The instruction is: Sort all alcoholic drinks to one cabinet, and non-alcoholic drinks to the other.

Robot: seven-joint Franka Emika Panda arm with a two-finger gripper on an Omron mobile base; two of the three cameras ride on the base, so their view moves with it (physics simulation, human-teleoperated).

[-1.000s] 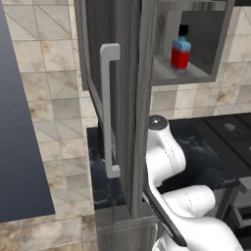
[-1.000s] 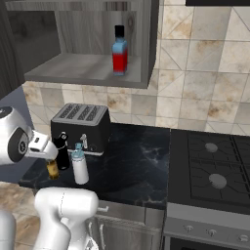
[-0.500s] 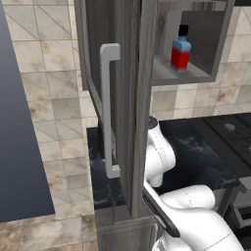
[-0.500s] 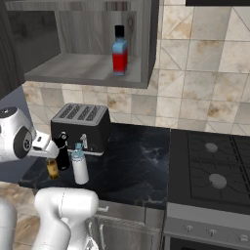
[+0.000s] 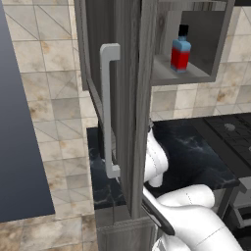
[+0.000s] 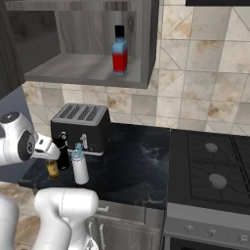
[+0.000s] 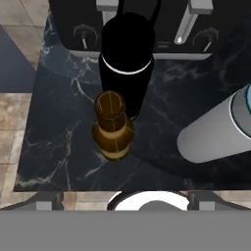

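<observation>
Even, soft rendered light; hand view sharp, shadows perhaps faint.

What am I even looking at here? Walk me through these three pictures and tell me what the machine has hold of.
The machine is a white robot arm on a driving base in a rendered kitchen. Two pictures come from cameras on the base, looking forward over the arm from its left and its right. The third comes from a camera on the arm's hand, looking down along its tool.

On the dark marble counter, in front of a black toaster, stand three drinks: an amber beer bottle, an all-black bottle just behind it, and a white bottle with a teal lid beside them. A red bottle with blue shoulders already stands in the open wall cabinet above.

The tool is open and holds nothing; the hand camera looks straight down on the beer bottle.
</observation>
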